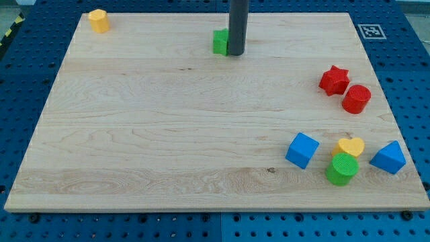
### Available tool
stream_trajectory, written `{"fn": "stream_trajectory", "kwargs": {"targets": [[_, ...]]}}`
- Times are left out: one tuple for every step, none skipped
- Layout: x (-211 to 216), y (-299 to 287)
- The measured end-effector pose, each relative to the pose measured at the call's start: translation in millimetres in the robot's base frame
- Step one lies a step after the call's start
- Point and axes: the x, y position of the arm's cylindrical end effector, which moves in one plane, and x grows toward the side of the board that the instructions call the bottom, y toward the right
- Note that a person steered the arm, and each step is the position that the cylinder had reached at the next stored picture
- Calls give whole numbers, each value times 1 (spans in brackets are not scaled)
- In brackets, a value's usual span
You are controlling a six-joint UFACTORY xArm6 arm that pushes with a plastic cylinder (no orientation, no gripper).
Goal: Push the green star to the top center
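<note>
The green star (220, 42) sits near the view's top centre of the wooden board (168, 134). It is partly hidden by my dark rod, so its shape is hard to make out. My tip (236, 53) rests on the board right against the star's right side.
A yellow block (99, 21) sits at the top left corner. A red star (334, 80) and a red cylinder (356, 99) lie at the right. A blue cube (302, 150), a yellow heart (351, 146), a green cylinder (342, 169) and a blue triangular block (388, 158) cluster at the bottom right.
</note>
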Motion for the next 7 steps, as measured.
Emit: {"fn": "stream_trajectory", "kwargs": {"targets": [[3,-7],[2,-26],[2,-41],[2,-43],[-9,-43],[-32,-43],[-42,-43]]}}
